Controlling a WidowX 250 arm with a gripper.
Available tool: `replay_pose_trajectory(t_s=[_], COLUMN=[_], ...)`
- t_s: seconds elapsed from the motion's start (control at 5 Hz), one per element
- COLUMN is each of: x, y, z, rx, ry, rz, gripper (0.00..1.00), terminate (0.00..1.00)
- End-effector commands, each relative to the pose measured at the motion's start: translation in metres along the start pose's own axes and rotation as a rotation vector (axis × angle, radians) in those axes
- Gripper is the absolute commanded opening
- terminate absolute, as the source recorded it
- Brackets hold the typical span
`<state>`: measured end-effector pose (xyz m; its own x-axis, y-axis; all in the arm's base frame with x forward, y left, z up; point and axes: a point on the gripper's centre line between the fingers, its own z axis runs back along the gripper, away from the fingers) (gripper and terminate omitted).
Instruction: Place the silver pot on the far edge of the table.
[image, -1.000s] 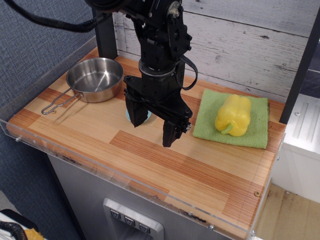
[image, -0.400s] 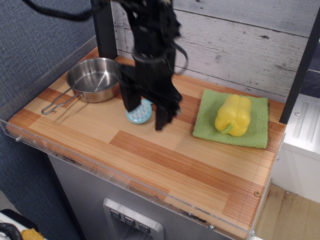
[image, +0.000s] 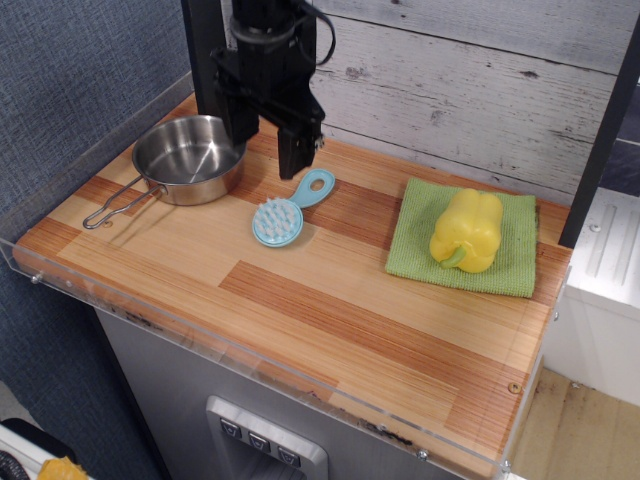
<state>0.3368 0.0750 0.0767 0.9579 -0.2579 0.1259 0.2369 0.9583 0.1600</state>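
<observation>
The silver pot (image: 190, 156) sits upright and empty at the far left corner of the striped wood table (image: 330, 310). Its thin wire loop handle (image: 118, 205) points toward the near left. My black gripper (image: 265, 138) hangs open and empty just right of the pot, above the back of the table. One finger (image: 292, 150) is lower right, the other finger (image: 240, 125) is by the pot's rim. It holds nothing.
A light blue scrub brush (image: 284, 214) lies just in front of the gripper. A yellow pepper (image: 466, 231) rests on a green cloth (image: 515, 258) at the right. A clear acrylic rim (image: 150, 328) edges the table; a white plank wall (image: 470, 90) stands behind.
The gripper has moved up and back toward the far left, from over the table's middle to beside the pot, uncovering the blue brush. The pot has not moved.
</observation>
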Motion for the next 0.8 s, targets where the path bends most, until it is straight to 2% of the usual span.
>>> replay_pose_trajectory(t_s=[0.0, 0.2, 0.6], x=[-0.001, -0.007, -0.010], y=[0.040, 0.047, 0.046], z=[-0.010, -0.022, -0.035], rx=[0.006, -0.022, -0.036], ry=[0.029, 0.050, 0.105], rz=[0.085, 0.114, 0.123], gripper=[1.00, 1.00, 1.00], terminate=[0.00, 0.00, 0.00])
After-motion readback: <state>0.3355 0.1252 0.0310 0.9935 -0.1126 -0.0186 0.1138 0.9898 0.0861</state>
